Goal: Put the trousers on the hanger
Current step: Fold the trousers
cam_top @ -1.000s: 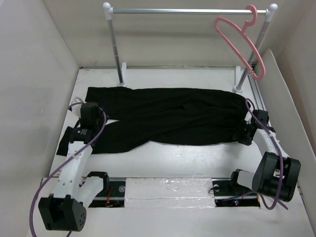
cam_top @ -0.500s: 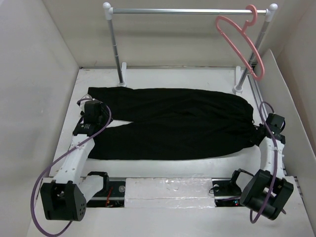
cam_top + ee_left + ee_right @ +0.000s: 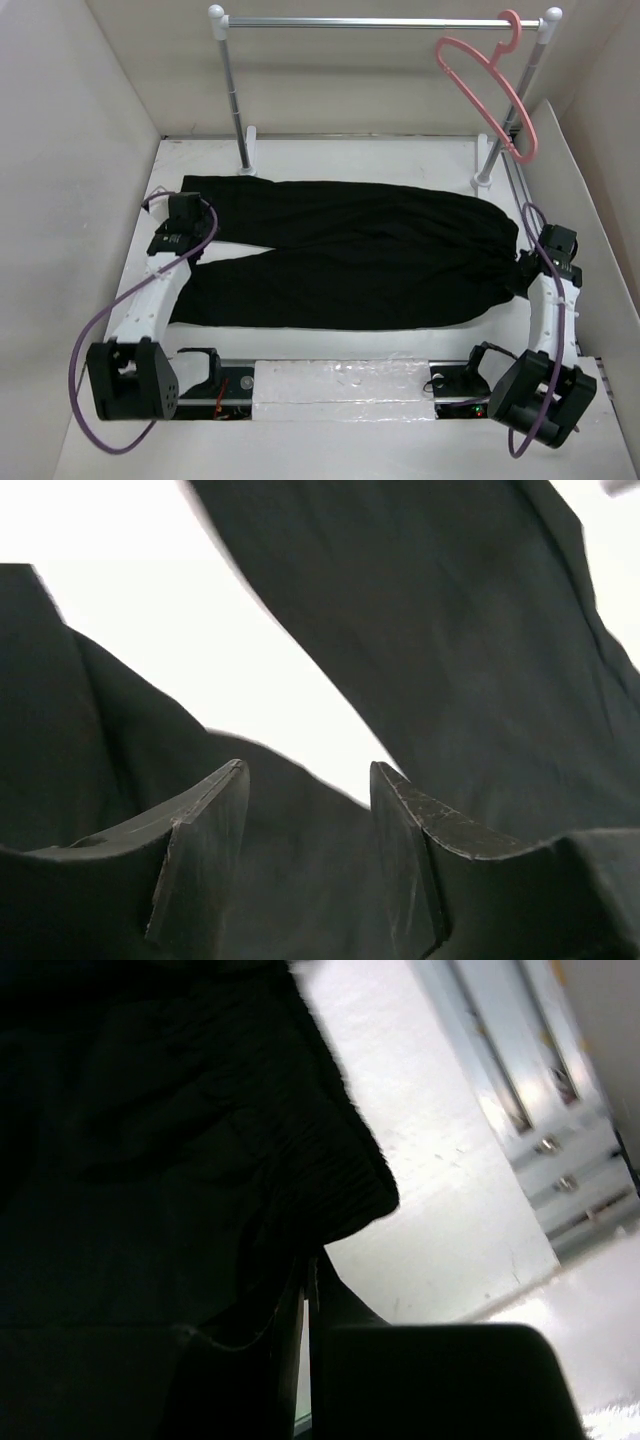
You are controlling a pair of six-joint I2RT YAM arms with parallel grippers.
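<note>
**Trousers [image 3: 350, 255] flat on the table [image 3: 330, 150], hanger [image 3: 497, 68] up on the rail [image 3: 380, 22]**

Black cloth stretches right across the white surface, with the legs running out to the left and the waistband bunched at the right edge. The pink hanger hangs by its hook from the right end of the silver rail, well apart from the garment.

Right gripper [image 3: 305, 1300] has its fingers pressed together on the ribbed waistband edge, so that is a pinch on the trousers. Left gripper [image 3: 305, 780] sits over the split between the two legs, fingers apart, nothing caught.

The fabric looks soft and limp. It seems light but long, so lifted from one point it should sag and fold. The best holds, I'd judge, are the thicker waistband, or across both legs midway so they drape over the hanger's bar. That bar looks smooth, so uneven halves could slide off.
</note>
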